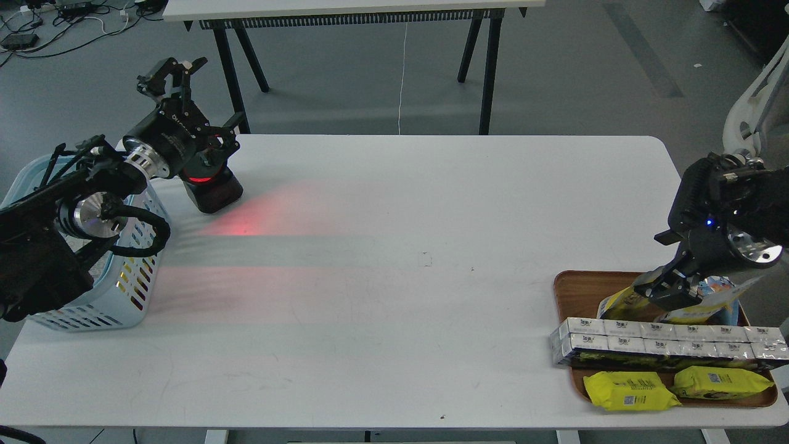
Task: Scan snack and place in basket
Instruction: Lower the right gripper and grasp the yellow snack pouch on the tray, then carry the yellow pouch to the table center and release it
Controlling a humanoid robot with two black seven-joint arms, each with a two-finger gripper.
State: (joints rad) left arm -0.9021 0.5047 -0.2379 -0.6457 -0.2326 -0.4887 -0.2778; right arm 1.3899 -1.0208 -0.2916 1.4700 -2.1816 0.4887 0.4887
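The snack pouch (pixel 619 303) lies in the brown wooden tray (pixel 566 290) at the right; only its yellow part with nuts shows left of my right gripper (pixel 669 291). That gripper hangs low over the pouches, dark and end-on, so its fingers cannot be told apart. A pouch with blue and white print (pixel 718 291) sits just to its right. The light blue basket (pixel 140 271) stands at the table's left edge, partly behind my left arm. My left gripper (pixel 200 98) is open and empty, raised above the black scanner (pixel 212 188), which casts red light onto the table.
A row of white boxes (pixel 666 345) lies across the tray's front. Two flat bright-yellow packs (pixel 630 391) (pixel 722 382) lie at its near edge. A second table (pixel 345 12) stands behind, across the floor.
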